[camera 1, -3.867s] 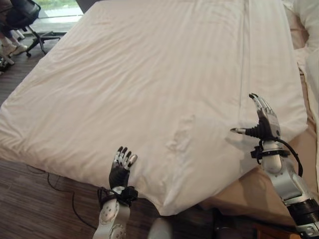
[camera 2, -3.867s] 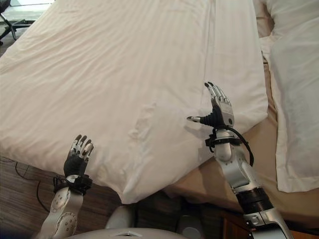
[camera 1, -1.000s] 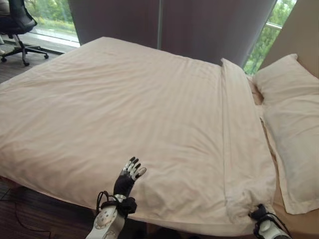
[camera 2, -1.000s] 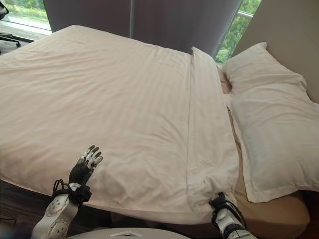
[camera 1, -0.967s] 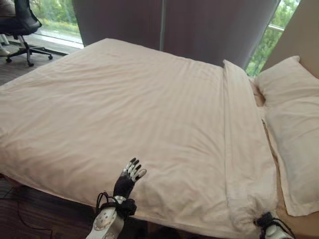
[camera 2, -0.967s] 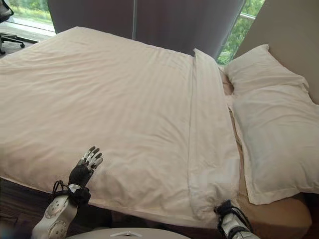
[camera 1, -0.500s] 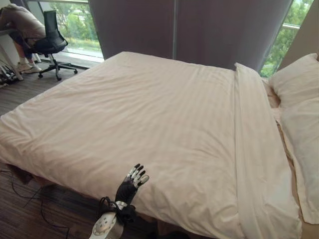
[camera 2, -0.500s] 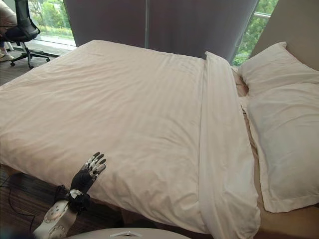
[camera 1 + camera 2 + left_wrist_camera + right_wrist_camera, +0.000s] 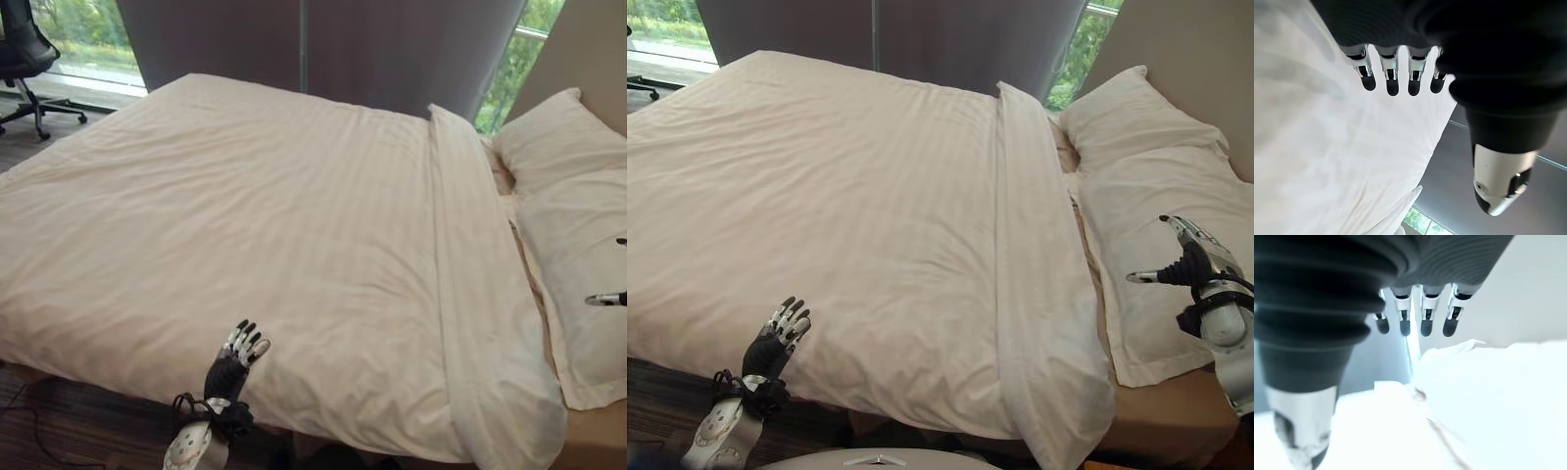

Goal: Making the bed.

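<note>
1. Since a moment ago, the right hand (image 9: 1198,257) is reappearing, now hovering over the near pillow (image 9: 1156,245) at the bed's head end, fingers straight and apart.
2. Duvet (image 9: 255,225) is lying smooth across the bed, folded band toward the pillows.
3. Judged step: pillow straightening is coming next, requiring a lowering reach and grasp.
4. Left hand (image 9: 233,358) is waiting at the duvet's near edge, fingers straight, holding nothing.

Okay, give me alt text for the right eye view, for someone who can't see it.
A made bed seen from its side: a pale striped duvet lies smooth with a folded band at its head end beside two white pillows. The right hand hovers open over the nearer pillow, and the left hand is open at the duvet's near edge.
</note>
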Controlling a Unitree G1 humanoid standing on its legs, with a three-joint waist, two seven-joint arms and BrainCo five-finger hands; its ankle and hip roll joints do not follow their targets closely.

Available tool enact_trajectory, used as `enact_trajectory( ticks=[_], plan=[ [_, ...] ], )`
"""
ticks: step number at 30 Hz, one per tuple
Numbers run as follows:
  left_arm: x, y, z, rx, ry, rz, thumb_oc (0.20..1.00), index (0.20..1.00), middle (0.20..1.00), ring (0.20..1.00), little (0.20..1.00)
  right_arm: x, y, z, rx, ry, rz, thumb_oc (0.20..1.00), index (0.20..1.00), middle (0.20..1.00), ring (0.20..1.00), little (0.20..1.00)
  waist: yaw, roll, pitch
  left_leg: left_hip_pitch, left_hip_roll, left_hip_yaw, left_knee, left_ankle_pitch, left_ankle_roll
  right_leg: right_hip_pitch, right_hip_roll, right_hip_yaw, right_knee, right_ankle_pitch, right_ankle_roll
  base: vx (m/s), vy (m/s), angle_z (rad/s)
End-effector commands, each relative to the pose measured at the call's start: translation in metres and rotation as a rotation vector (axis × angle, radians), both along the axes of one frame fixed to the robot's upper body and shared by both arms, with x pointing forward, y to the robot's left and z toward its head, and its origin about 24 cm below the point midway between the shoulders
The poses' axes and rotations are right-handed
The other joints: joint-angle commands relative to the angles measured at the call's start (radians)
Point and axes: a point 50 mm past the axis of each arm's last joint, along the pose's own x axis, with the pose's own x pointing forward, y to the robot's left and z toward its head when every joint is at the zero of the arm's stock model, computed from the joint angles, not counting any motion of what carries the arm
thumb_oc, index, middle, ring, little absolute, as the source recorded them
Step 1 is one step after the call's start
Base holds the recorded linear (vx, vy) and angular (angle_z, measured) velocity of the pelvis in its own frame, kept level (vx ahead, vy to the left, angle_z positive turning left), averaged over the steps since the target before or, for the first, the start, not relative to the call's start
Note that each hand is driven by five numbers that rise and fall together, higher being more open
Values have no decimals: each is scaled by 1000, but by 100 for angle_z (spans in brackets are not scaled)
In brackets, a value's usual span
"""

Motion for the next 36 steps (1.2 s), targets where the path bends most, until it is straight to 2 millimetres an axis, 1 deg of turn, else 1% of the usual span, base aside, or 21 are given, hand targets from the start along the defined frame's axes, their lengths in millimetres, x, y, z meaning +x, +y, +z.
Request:
enact_trajectory(
  ticks=[1,2,3,4,5,8,9,11,12,13,15,17,19,21,24,26,29,30,34,35,36],
  plan=[
    [22,-4,41,-20,-243,-2,1000,1000,1000,1000,1000,26,17,8,256,-214,27,200,200,200,200,200,22,44,37,84,-20,-3,12,-148,51,6,-26,-53,17,-43,24,9,-30,0],
    [23,-4,42,-27,-246,-1,1000,1000,1000,1000,1000,33,27,-4,386,-254,17,200,200,200,200,200,29,50,40,83,-19,-5,12,-146,50,8,-25,-53,17,-46,21,29,-49,4],
    [24,-5,40,-40,-245,8,1000,1000,1000,1000,1000,41,46,-22,590,-318,-4,200,200,200,200,200,43,61,40,80,-19,-7,12,-143,51,8,-23,-58,17,-49,16,69,-69,7],
    [25,-5,40,-41,-243,14,1000,1000,1000,1000,1000,46,57,-31,718,-355,-19,200,200,200,200,200,50,67,44,85,-17,-9,12,-147,49,17,-21,-62,17,-55,15,47,-53,7],
    [26,-4,40,-40,-244,15,1000,1000,1000,1000,1000,47,58,-31,720,-356,-19,200,200,200,200,200,49,65,44,81,-18,-9,12,-143,49,13,-22,-61,17,-52,14,41,-38,10],
    [26,-5,35,-50,-224,34,1000,1000,1000,1000,1000,58,85,-47,1046,-466,-63,200,200,200,200,200,67,79,44,79,-20,-15,12,-141,49,18,-23,-68,17,-57,10,50,-44,19],
    [26,-5,35,-50,-224,34,1000,1000,1000,1000,1000,58,85,-47,1046,-466,-63,200,200,200,200,200,67,79,44,79,-20,-15,12,-140,49,17,-23,-68,17,-57,10,30,-44,7],
    [25,-5,31,-65,-210,46,1000,1000,1000,1000,1000,63,100,-54,1234,-520,-75,200,200,200,200,200,80,90,44,77,-20,-18,12,-138,47,19,-24,-75,17,-60,7,68,-73,6],
    [24,-4,27,-78,-197,61,1000,1000,1000,1000,1000,66,109,-61,1370,-563,-100,200,200,200,200,200,92,101,46,74,-21,-21,12,-135,44,20,-26,-80,17,-63,7,68,-71,10],
    [24,-4,27,-77,-198,61,1000,1000,1000,1000,1000,66,109,-61,1372,-564,-99,200,200,200,200,200,92,101,46,73,-21,-22,12,-135,44,21,-25,-80,17,-63,7,96,-104,17],
    [18,-2,16,-95,-157,87,1000,1000,1000,1000,1000,65,116,-67,1513,-639,-130,200,200,200,200,200,103,125,45,67,-23,-25,12,-129,41,16,-29,-87,17,-68,7,84,-87,21],
    [15,-1,9,-108,-130,97,1000,1000,1000,1000,1000,64,119,-73,1563,-648,-148,200,200,200,200,200,106,142,43,62,-25,-22,12,-127,39,13,-34,-89,17,-68,10,65,-55,7],
    [11,0,1,-117,-94,107,1000,1000,1000,1000,1000,59,118,-81,1588,-648,-189,200,200,200,200,200,102,172,46,54,-29,-14,12,-122,39,1,-40,-87,17,-68,13,27,-17,2],
    [10,0,-1,-121,-85,110,1000,1000,1000,1000,1000,56,116,-85,1588,-645,-208,200,200,200,200,200,100,180,45,51,-30,-10,12,-122,39,-4,-42,-87,17,-68,14,10,1,-2],
    [9,0,-5,-126,-71,120,1000,1000,1000,1000,1000,42,106,-98,1590,-672,-289,200,200,200,200,200,83,197,49,45,-29,0,12,-122,37,-11,-45,-86,17,-68,17,10,3,-1],
    [9,0,-4,-127,-74,125,1000,1000,1000,1000,1000,31,97,-105,1594,-714,-358,200,200,200,200,200,70,200,51,44,-28,4,12,-125,37,-13,-44,-84,17,-69,18,18,2,-4],
    [10,-4,-3,-135,-80,119,1000,1000,1000,1000,1000,7,79,-123,1607,-789,-511,200,200,200,200,200,38,198,54,45,-25,13,12,-131,37,-19,-41,-77,17,-71,19,34,2,-9],
    [10,-4,-3,-135,-80,119,1000,1000,1000,1000,1000,6,79,-124,1608,-789,-511,200,200,200,200,200,39,198,54,46,-25,13,12,-132,37,-19,-41,-77,17,-71,19,13,-3,-7],
    [14,-7,0,-125,-96,101,1000,1000,1000,1000,1000,-11,67,-144,1584,-769,-646,200,200,200,200,200,15,189,56,47,-19,23,12,-137,36,-25,-38,-65,17,-71,22,2,-2,-12],
    [17,-8,3,-115,-109,91,1000,1000,1000,1000,1000,-24,62,-156,1582,-763,-733,200,200,200,200,200,0,186,57,48,-18,26,12,-141,36,-26,-36,-60,17,-72,23,6,2,-18],
    [19,-9,4,-114,-113,86,1000,1000,1000,1000,1000,-30,60,-162,1581,-759,-765,200,200,200,200,200,-3,185,56,49,-17,29,12,-143,36,-27,-35,-58,17,-72,24,5,6,-15]
  ],
)
